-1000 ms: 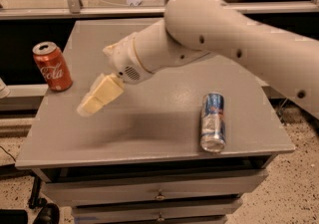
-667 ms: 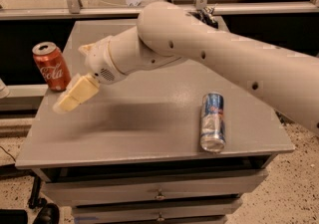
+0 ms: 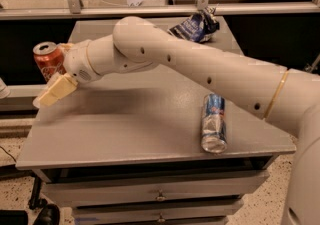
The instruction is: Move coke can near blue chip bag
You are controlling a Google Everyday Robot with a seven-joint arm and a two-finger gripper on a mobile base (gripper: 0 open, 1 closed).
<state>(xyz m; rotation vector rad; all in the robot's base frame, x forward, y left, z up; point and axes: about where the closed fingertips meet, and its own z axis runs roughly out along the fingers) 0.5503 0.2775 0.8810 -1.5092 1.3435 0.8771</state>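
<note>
One short red coke can [image 3: 47,60], with faint white script and a silver top, stands upright at the left edge of the desk [image 3: 125,134]. The tool [image 3: 54,92] hangs just beside it on the near side, low over the desk's left rim; it is wide apart. Well apart, at the far edge, lies the blue chip bag [image 3: 194,25], crumpled dark blue foil with white print. A slim blue-and-silver can [image 3: 214,123] lies on its side near the front right.
</note>
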